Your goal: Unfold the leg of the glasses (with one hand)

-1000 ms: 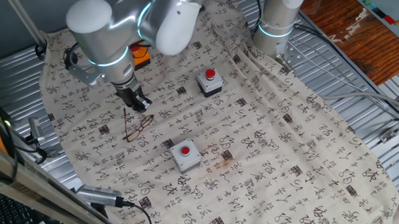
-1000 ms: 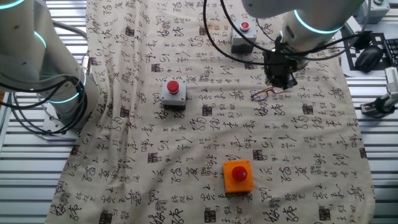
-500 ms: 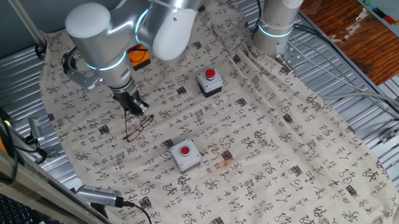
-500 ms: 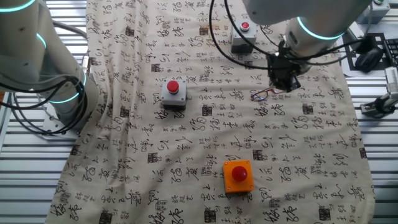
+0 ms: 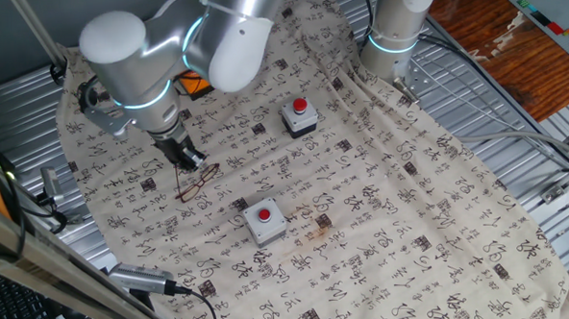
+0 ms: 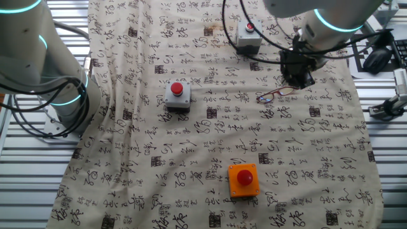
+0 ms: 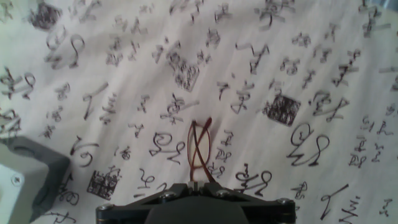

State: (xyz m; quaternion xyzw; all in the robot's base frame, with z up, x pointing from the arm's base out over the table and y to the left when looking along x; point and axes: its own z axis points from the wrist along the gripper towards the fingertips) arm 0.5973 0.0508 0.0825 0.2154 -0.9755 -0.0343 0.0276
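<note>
Gripper [image 5: 190, 162] low at the glasses' [image 5: 198, 180] far end.
Glasses lie flat on the cloth-covered surface [image 5: 392, 203], long axis running from gripper toward near-left; fingers close-set, actual grip cannot be told.

cloth [image 5: 381, 174] calligraphy marks (illegible), no labels

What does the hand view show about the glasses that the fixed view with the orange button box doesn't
Only the hand view shows the glasses close up, with thin legs crossing over the lenses and a grey box corner beside. Only the other fixed view shows the orange button box, two grey button boxes, and the gripper hanging at the glasses. Both share the printed cloth.
</note>
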